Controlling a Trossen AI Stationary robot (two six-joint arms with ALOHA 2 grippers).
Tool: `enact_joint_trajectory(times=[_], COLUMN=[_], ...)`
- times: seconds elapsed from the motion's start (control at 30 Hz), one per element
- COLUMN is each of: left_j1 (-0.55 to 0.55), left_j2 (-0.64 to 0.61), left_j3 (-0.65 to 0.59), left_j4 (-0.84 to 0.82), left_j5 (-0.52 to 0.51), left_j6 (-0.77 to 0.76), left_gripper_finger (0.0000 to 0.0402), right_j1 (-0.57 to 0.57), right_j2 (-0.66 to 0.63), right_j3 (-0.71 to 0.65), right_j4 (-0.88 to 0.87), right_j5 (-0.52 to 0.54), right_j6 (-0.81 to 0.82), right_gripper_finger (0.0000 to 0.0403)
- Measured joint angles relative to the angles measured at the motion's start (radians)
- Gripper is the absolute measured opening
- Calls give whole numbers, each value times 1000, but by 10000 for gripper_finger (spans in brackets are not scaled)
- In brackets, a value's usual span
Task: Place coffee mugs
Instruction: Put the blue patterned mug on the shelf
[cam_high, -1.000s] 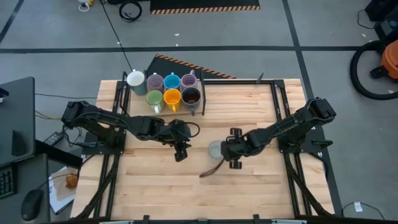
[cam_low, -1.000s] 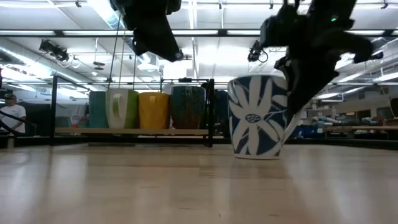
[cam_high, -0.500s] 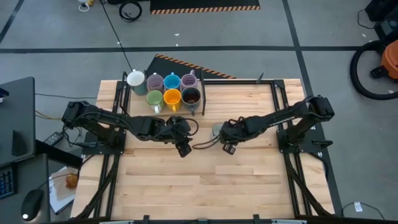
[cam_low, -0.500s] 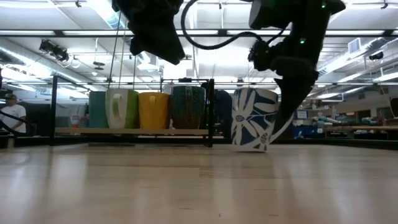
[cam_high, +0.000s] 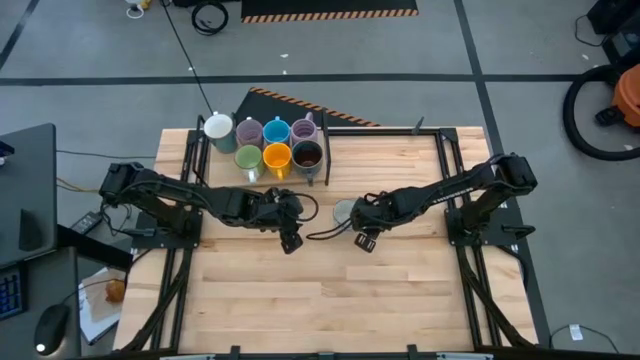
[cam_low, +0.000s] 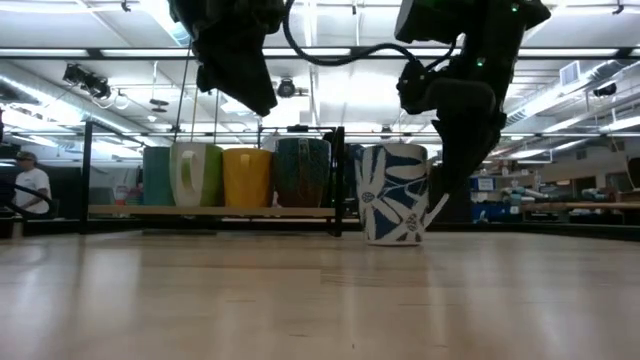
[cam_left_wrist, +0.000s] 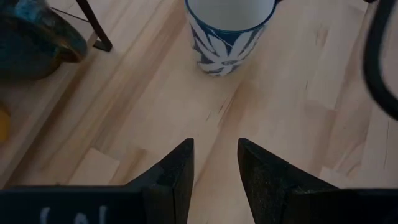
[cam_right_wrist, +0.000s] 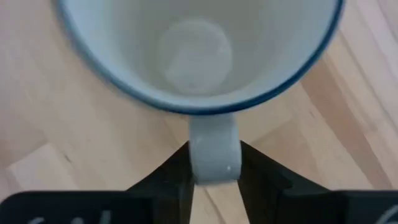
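A white mug with a blue leaf pattern (cam_high: 345, 211) stands upright on the wooden table (cam_high: 400, 290), near its middle; it also shows in the low view (cam_low: 395, 195). My right gripper (cam_right_wrist: 214, 155) is opening around the mug's handle, reaching in from the table's right (cam_high: 358, 226). My left gripper (cam_left_wrist: 216, 146) hovers open and holds nothing. It is above the table just left of the mug (cam_high: 290, 238) and points down at a slant toward it. Several other mugs (cam_high: 277, 157) stand together in a rack at the far left. My right gripper has the mug's handle (cam_right_wrist: 214, 163) between its two fingers, one on each side, with no gap showing. The fingers come steeply from above, on the mug's near right side. The mug stands upright with its base on the table (cam_low: 395, 240).
The rack (cam_high: 322, 170) holds white, lilac, blue, green, orange and dark brown mugs behind a dark frame. Black rails (cam_high: 445, 170) run along the table's sides. A person (cam_low: 30, 190) stands in the room beyond the table's far edge.
My right gripper has moved toward the table's far edge, a little toward the rack, and rolled at the wrist, taking the blue-patterned mug along. Half a second ago the mug was tilted; now it stands upright on the table.
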Motion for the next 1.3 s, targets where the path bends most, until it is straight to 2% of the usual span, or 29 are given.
enact_joint_trajectory(times=[0.23,0.6,0.97,1.07,1.13,1.3], left_j1=[0,0,0,-10,-26,-82], left_j2=[0,0,-1,-1,13,72], left_j3=[0,0,0,0,1,1], left_j4=[-1,-26,-26,-12,10,68], left_j5=[34,45,45,42,40,30], left_j6=[-8,-16,-33,-34,-29,-5], left_gripper_finger=[130,130,130,130,130,130], right_j1=[28,67,90,90,94,133], right_j2=[-1,-64,-64,-79,-111,-215], right_j3=[0,0,0,0,0,0], right_j4=[42,132,275,261,223,93], right_j5=[-1,-30,-197,-253,-244,-56], right_j6=[-22,-82,-173,-203,-218,-258], right_gripper_finger=[150,160,160,160,160,160])
